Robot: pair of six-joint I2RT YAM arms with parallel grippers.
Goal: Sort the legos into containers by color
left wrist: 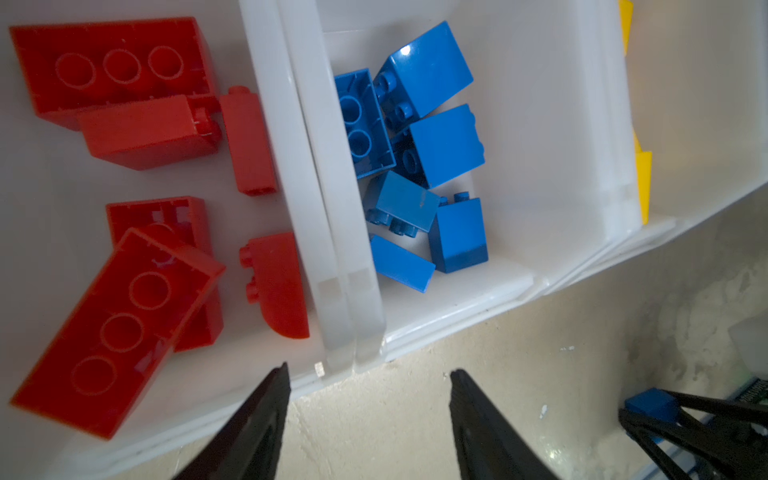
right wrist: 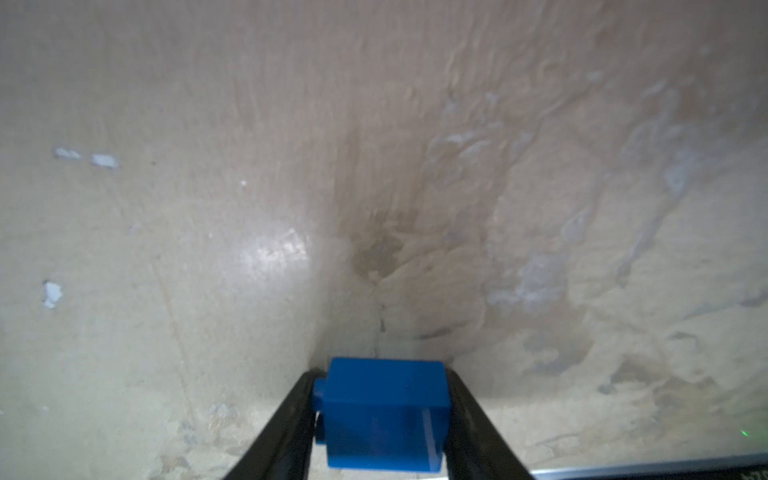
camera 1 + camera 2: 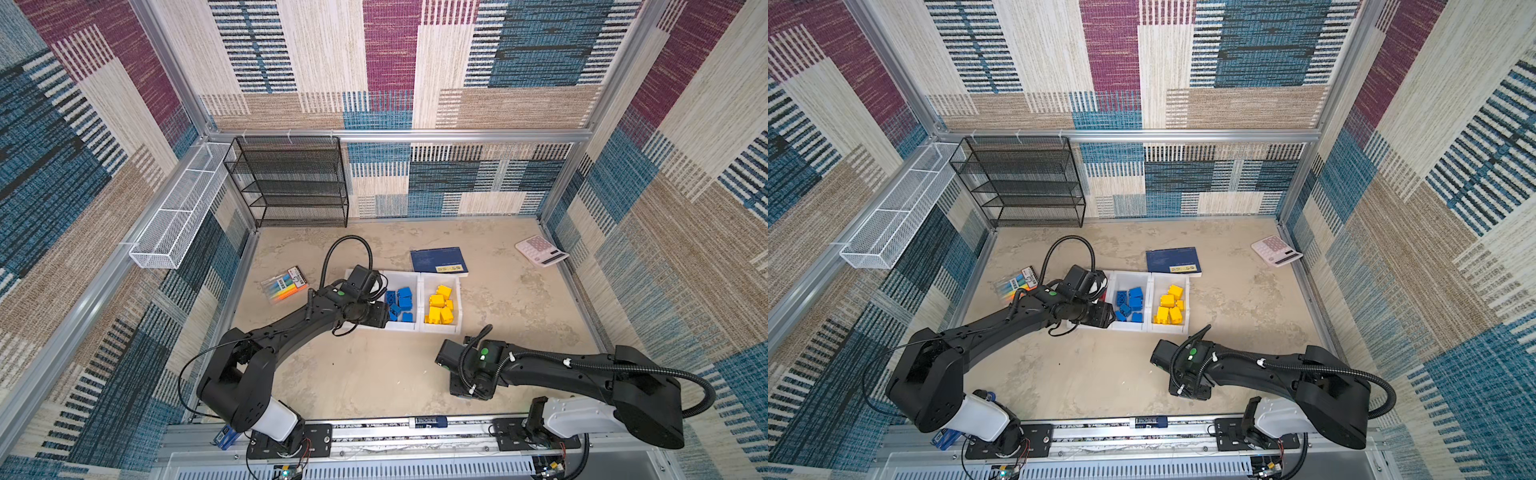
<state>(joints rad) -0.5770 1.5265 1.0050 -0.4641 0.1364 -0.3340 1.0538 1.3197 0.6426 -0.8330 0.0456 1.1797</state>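
Three containers sit side by side in the middle of the frame in both top views, and almost everything looks sorted. The blue container [image 3: 409, 275] holds a heap of blue legos [image 3: 400, 305], and the yellow container [image 3: 436, 277] to its right holds the yellow legos [image 3: 440, 309]. My left arm covers the third bin from above, but the left wrist view shows this red container [image 1: 50, 183] with only red legos [image 1: 124, 291] in it. I see no mixed colours in any bin. I find no loose bricks on the bare desk [image 3: 374, 374], though the arms hide some patches. One piece is left: a blue brick [image 2: 386, 411], clamped between the jaws of my right gripper [image 2: 382, 374] low over the desk, at the lower right of the frame and well apart from the bins. My left gripper [image 1: 369, 370] hangs with its jaws moderately apart and empty, just in front of the lips where the red and blue bins meet. I judge the job nearly done; what remains is carrying this brick up to the blue bin and letting it go there.
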